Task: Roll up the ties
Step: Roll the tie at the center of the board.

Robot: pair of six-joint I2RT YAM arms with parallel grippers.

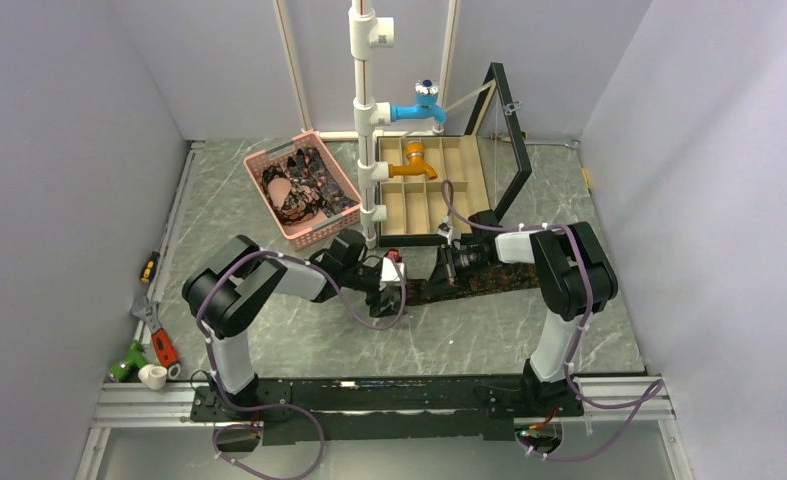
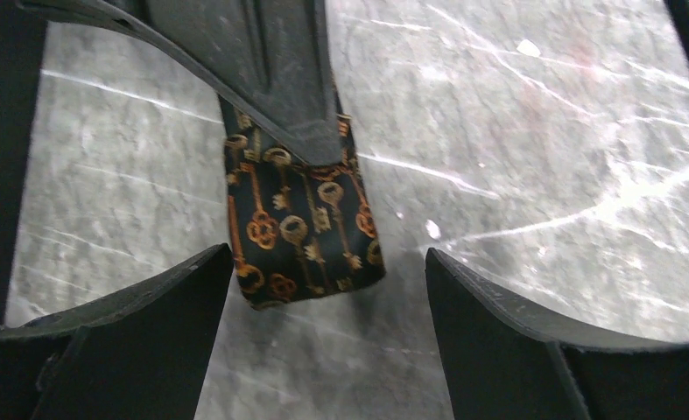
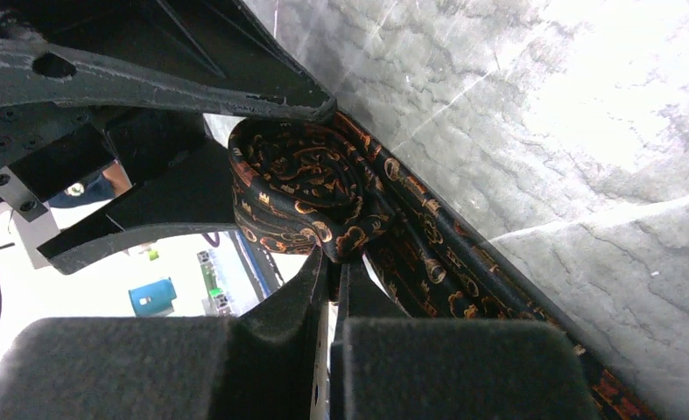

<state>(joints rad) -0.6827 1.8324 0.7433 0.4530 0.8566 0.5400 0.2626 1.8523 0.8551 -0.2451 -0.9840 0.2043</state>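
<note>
- One tie [image 1: 484, 282] across table [image 1: 369, 345] centre, 9-to-3 o'clock; far end lost under right arm [image 1: 569, 270].
- At 9 o'clock end, right gripper [image 3: 332, 262] closed, apparently nipping the roll.
- There left gripper [image 2: 327, 262] spread wide, straddling the tip.

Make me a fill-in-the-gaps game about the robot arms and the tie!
1. The tie has little gold ____ printed on it.
2. The left gripper hangs over the tie's end with its fingers wide ____.
3. The right gripper is squeezed ____ on the tie.
4. The basket at the back is coloured ____.

Missing words: keys, open, shut, pink.
</note>
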